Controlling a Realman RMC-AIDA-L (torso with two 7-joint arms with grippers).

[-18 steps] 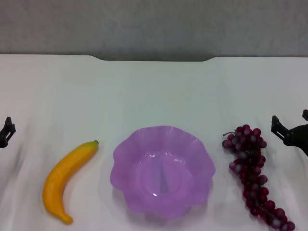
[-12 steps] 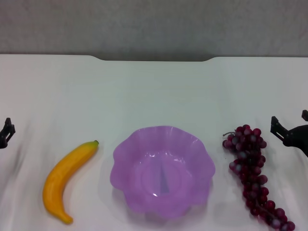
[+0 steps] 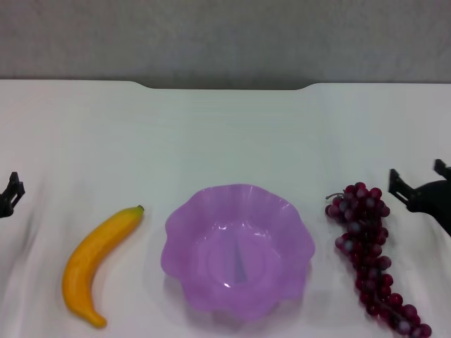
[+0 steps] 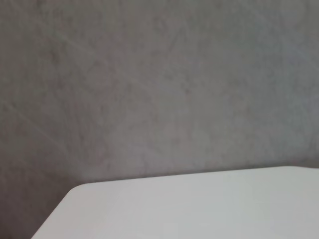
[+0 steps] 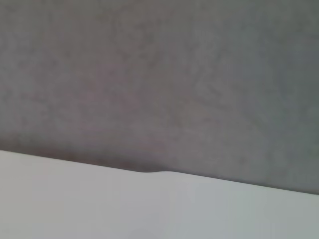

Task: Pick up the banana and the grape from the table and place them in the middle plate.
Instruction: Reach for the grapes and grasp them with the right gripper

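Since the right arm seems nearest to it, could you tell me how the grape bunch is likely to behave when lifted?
The grape is a long bunch of small round berries, so it will probably sag and swing. The glossy berries may slip, so gripping near the thin stem end seems safer.

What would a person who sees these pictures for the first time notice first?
The eye goes first to the middle plate, an empty purple plate with a wavy rim, near the front of the white table. The banana lies to its left and the grape to its right, both apart from it. The left gripper and the right gripper sit at the far edges, touching nothing.
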